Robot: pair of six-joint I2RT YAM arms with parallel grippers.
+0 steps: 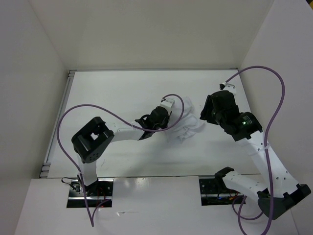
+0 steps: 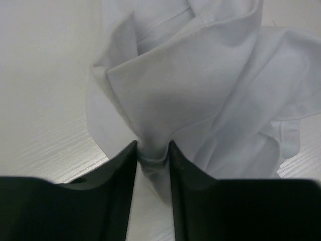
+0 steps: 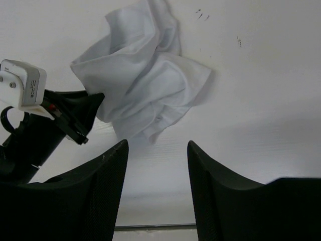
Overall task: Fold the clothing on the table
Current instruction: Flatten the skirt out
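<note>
Left gripper (image 2: 153, 155), lower centre of its wrist view, pinches a fold of crumpled clothing (image 2: 190, 90); right gripper (image 3: 158, 150) open, empty. Best lift slow w/ firm pinch.

No text, label, brand or number can be read in any view. A few small dark marks (image 3: 200, 14) on the tabletop (image 3: 261, 100), upper right of the right wrist view, are too small to make out as characters. The clothing (image 3: 145, 75) and the white box (image 3: 20, 83) at that view's left edge carry no legible print.
</note>
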